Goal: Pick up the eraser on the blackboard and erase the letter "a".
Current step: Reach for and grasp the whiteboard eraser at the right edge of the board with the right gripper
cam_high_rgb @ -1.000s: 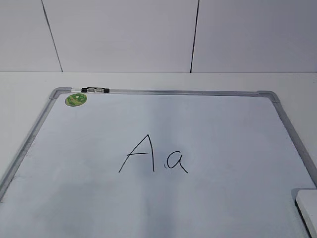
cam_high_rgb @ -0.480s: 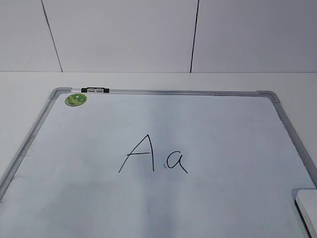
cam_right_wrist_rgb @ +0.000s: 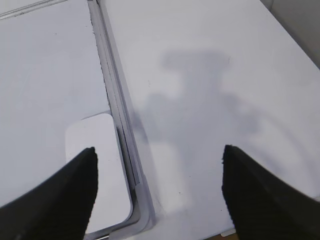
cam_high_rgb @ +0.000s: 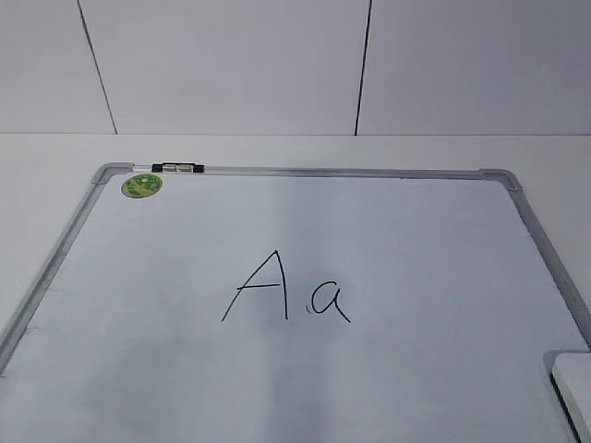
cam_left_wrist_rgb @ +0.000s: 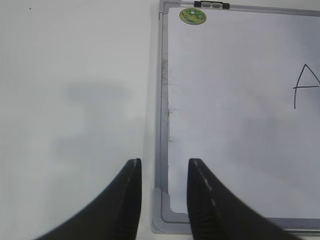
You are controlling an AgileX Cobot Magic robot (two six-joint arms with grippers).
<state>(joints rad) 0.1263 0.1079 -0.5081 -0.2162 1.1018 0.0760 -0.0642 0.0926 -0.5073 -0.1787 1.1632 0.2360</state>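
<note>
The blackboard (cam_high_rgb: 388, 231) is a white board with a grey frame, lying flat on the table. A capital "A" (cam_high_rgb: 256, 286) and the small letter "a" (cam_high_rgb: 330, 302) are written near its middle. The white eraser (cam_high_rgb: 574, 383) lies in the board's near right corner; it also shows in the right wrist view (cam_right_wrist_rgb: 102, 165), against the frame. My right gripper (cam_right_wrist_rgb: 159, 152) is open wide above the frame beside the eraser. My left gripper (cam_left_wrist_rgb: 164, 162) is open over the board's near left corner (cam_left_wrist_rgb: 162, 205). Neither gripper shows in the exterior view.
A green round sticker (cam_high_rgb: 141, 185) and a small black-and-white clip (cam_high_rgb: 179, 168) sit at the board's far left corner. White table surface (cam_right_wrist_rgb: 210, 75) lies right of the board and left of it (cam_left_wrist_rgb: 75, 75). A panelled wall (cam_high_rgb: 231, 65) stands behind.
</note>
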